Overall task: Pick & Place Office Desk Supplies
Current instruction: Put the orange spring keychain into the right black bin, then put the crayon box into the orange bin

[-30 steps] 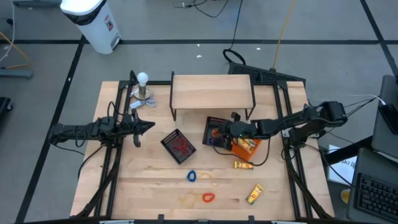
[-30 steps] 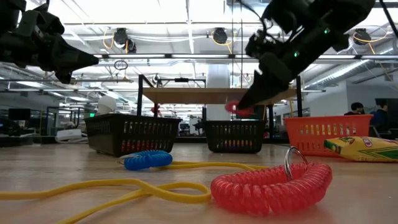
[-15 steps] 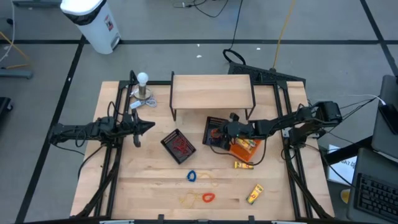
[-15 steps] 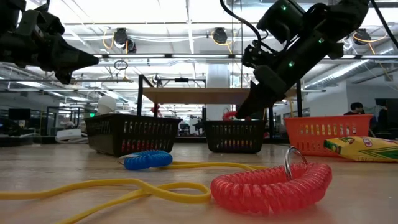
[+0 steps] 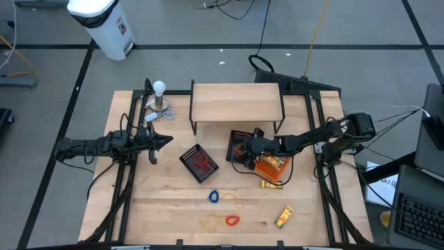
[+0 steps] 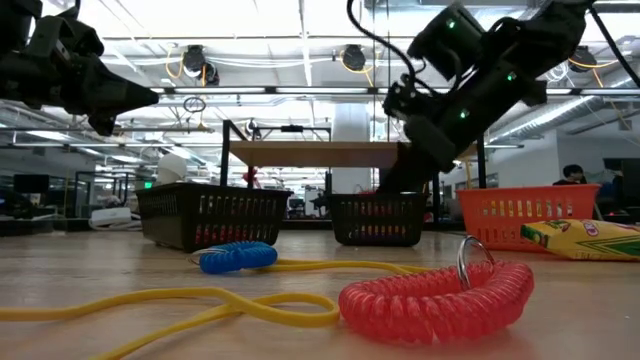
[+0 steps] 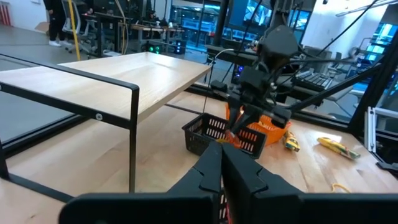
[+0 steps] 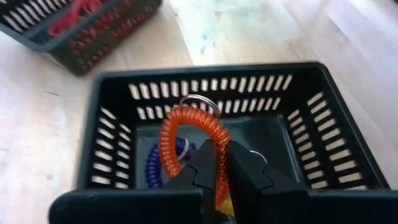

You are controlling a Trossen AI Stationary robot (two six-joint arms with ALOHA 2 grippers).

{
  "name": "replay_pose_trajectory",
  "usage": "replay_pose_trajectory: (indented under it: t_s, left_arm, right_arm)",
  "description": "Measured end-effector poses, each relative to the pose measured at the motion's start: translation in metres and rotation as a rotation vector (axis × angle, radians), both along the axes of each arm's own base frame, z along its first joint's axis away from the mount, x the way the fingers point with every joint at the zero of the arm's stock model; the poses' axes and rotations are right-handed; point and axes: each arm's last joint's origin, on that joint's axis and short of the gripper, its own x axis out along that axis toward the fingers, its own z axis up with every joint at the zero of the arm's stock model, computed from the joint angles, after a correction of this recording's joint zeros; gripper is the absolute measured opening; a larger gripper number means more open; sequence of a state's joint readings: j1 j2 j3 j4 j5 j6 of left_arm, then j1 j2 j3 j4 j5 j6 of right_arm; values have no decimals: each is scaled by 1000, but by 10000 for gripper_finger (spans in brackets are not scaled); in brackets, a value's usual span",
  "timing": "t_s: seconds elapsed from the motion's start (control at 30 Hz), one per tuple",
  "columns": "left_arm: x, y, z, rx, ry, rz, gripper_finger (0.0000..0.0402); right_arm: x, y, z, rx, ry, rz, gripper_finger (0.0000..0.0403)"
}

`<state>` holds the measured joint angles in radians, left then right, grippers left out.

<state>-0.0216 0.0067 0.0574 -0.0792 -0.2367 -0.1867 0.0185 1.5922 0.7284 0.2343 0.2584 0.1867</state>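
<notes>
Item 1, my left gripper (image 5: pixel 168 141): fingers pressed together on nothing, hanging above bare desk (image 5: pixel 159 201) at the left side, idle.

Item 2, black mesh tray (image 5: pixel 199 162), just right of my left gripper and nearer the front edge: red loops inside. Nothing here to take hold of now.

Item 3, blue coil loop (image 5: pixel 214 196), loose on the desk, well in front of both grippers. Light, springy, soft; it should flex under a pinch and not slip. I would nip one side of the ring across the coil.

Item 4, red coil loop (image 5: pixel 232 220) with a metal ring, near the front edge, lying over a thin yellow cord (image 6: pixel 150 308). Same handling; take the coil, not the ring, which looks slick.

Item 5, my right gripper (image 8: pixel 221 163): fingers closed on an orange coil loop (image 8: pixel 186 140), pinched across its lower side, hanging down into the second black mesh tray (image 8: pixel 205 84). A blue coil lies on that tray's floor below. The loop looks weightless and rubbery, and may spring or cling when let go.

Item 6, orange tray (image 5: pixel 272 165), right beside my right gripper.

Item 7, yellow packets (image 5: pixel 283 217), on the desk in front of my right gripper. Flat, light, fairly stiff; grip across the short width, since the wrapper may be slippery.
</notes>
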Motion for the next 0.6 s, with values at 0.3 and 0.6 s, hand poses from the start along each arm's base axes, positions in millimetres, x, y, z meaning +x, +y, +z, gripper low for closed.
replay_pose_trajectory:
  t_s: [0.3, 0.6]
  left_arm:
    - [0, 0, 0, -3, -1, 0, 19]
    - [0, 0, 0, 3, 1, 0, 23]
  right_arm:
    - [1, -2, -3, -34, 12, -14, 32]
    - [0, -3, 1, -24, -3, -22, 114]
